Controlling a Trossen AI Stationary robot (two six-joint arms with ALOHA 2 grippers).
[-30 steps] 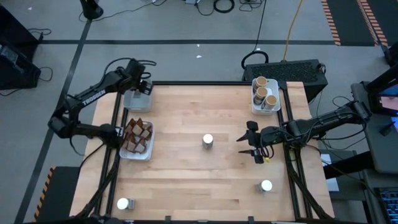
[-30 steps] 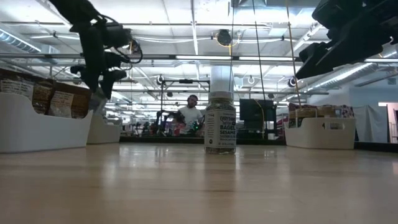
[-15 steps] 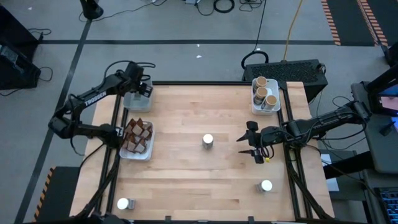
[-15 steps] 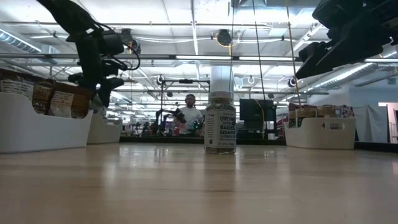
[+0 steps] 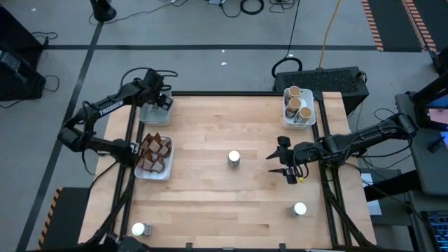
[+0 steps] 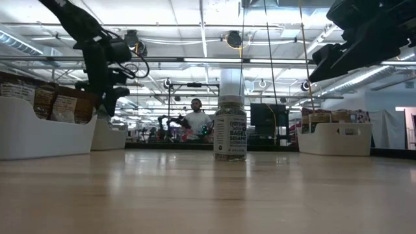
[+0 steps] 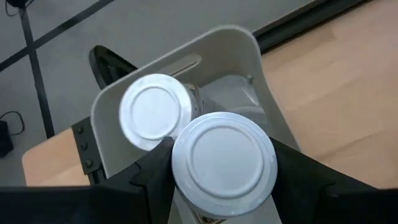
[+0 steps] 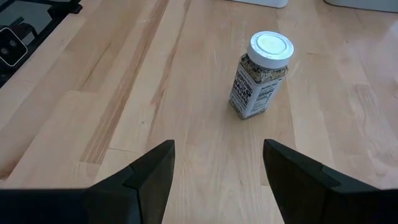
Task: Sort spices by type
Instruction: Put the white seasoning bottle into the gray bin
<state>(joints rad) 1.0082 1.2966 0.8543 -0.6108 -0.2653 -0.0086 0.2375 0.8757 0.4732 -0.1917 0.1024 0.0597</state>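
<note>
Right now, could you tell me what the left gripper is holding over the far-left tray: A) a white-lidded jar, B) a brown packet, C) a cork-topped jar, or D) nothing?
A: in the left wrist view the left gripper is clamped on a white-lidded jar above the white tray, beside another white-lidded jar already inside.

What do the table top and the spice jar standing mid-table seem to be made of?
Table top: looks like light wood, butcher-block style; joined strips and grain show, with a low sheen. Jar: seemingly clear plastic or glass, since the seasoning shows through, with a printed label and a smooth white lid, probably plastic.
</note>
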